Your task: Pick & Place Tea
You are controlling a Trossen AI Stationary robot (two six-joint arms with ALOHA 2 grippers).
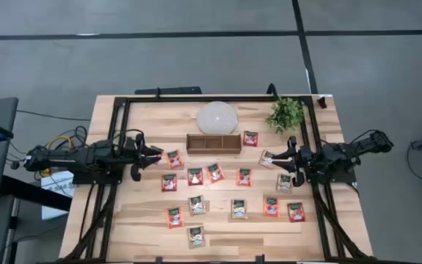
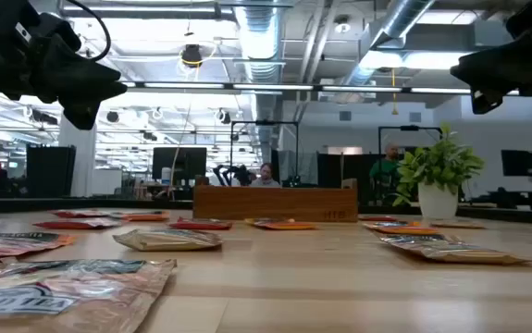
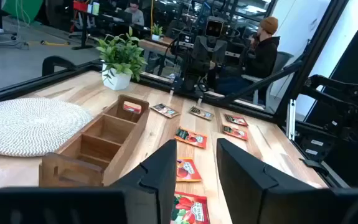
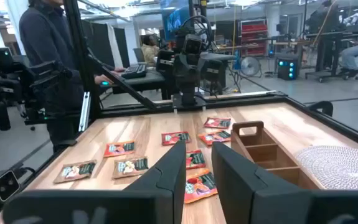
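Several tea sachets, red-orange and pale tan with dark green bands, lie flat and scattered over the wooden table, for example one red sachet (image 1: pixel 175 158) and one pale sachet (image 1: pixel 268 158). My left gripper (image 1: pixel 152 154) hovers open at the table's left side, just left of that red sachet; in its wrist view (image 3: pixel 196 168) a red sachet (image 3: pixel 189 208) shows under the fingers. My right gripper (image 1: pixel 280 156) hovers open at the right, beside the pale sachet; its wrist view (image 4: pixel 198 169) shows a sachet (image 4: pixel 198 185) below the gap. One sachet (image 1: pixel 250 138) lies right of the tray.
A brown three-compartment wooden tray (image 1: pixel 213 142) stands behind the sachets at the table's middle, with a round white disc (image 1: pixel 217 117) behind it and a small potted plant (image 1: pixel 286 114) at the far right. A black frame (image 1: pixel 196 99) rims the table. People sit beyond the table.
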